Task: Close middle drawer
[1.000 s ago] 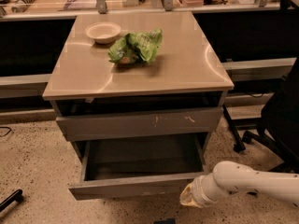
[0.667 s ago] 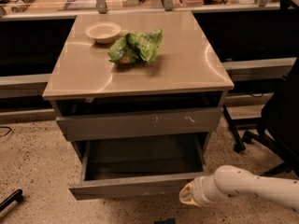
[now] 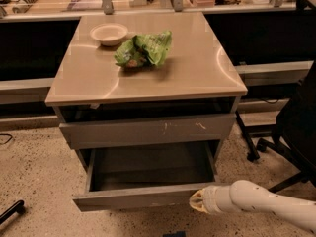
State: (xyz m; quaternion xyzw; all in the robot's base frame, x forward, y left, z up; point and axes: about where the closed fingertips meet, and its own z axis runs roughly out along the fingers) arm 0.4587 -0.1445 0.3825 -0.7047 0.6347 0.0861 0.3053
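Note:
The middle drawer (image 3: 143,197) is pulled far out of the grey cabinet, showing its dark grey inside (image 3: 150,168). Its plain flat front faces me, low in the view. Above it sits a shut grey drawer front with pale scratch marks (image 3: 148,130). My gripper (image 3: 197,201), pale and at the end of a white arm coming in from the lower right, is at the right end of the open drawer's front, touching it or very close to it.
The cabinet's tan top (image 3: 197,68) carries a white bowl (image 3: 109,33) and a crumpled green bag (image 3: 144,49). A black office chair (image 3: 296,127) stands to the right. A long desk with dark space under it runs behind. The floor is speckled.
My gripper has edged slightly down along the drawer front's right end. The drawer stands about as far out as before.

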